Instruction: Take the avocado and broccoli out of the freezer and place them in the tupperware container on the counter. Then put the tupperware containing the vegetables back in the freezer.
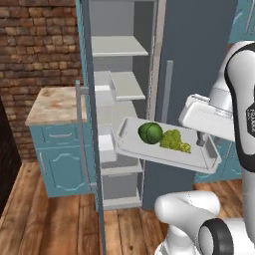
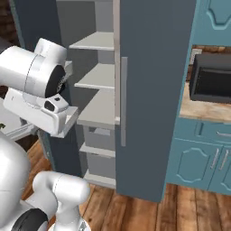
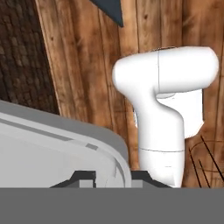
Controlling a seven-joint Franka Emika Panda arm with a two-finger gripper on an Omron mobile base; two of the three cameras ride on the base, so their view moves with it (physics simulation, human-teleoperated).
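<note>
Tupperware container held in mid-air, roughly level, in front of open freezer, just outside its lower shelves. Avocado & broccoli both sit inside it, touching side by side, avocado nearer freezer interior. Tool clenched on container's rim at its right end; in hand view rim edge sits between the dark tips. Worktop stands left of freezer, beyond the open door, w/ brick wall behind.

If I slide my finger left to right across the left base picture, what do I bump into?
Brick wall → counter → freezer's open door edge → avocado → broccoli → pincer clamped on the tupperware container's rim.
</note>
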